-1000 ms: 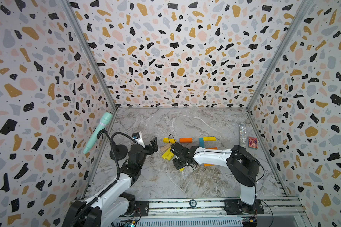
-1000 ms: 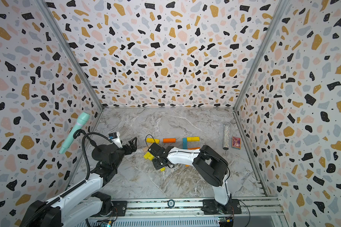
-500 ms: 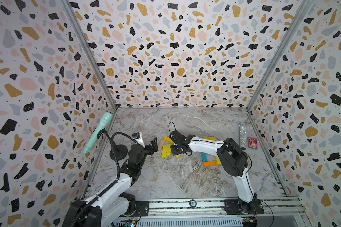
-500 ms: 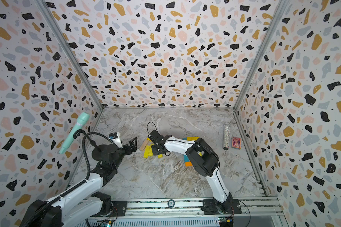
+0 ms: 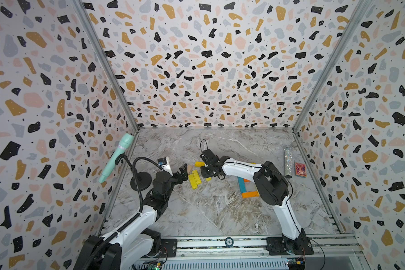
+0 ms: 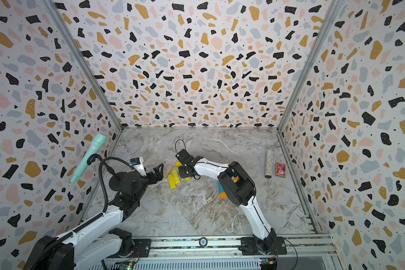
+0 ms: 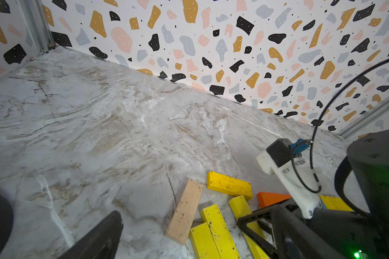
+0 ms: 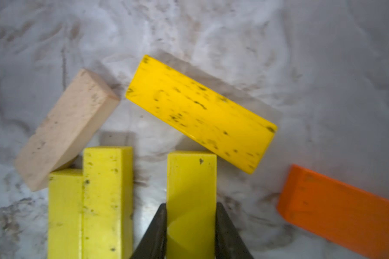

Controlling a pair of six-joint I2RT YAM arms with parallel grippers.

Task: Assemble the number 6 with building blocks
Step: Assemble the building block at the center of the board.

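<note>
While the right gripper [image 8: 191,205] is clenched on the narrow sides of a yellow block [image 8: 191,177], the loose pile lies just left of centre on the marble floor in both top views. The left gripper [image 5: 184,172] hangs released and empty just beside the pile, near the beige block [image 5: 190,168].

The grasp looks set toward one end of the block, so the free end could swing or droop once it is carried, and the piece would land crooked. That free end also meets the edge of a tilted yellow block [image 8: 200,114] in the right wrist view. Whether they touch I cannot tell. If they do, pulling away would drag the tilted one across the floor. A yellow pair [image 8: 90,201] lies close alongside, and a jaw could nudge it.

The started figure, with a teal block [image 5: 240,185] and an orange block [image 5: 250,194], sits right of centre, partly hidden under the right arm. A low sweep of the elbow there would probably knock it askew.
</note>
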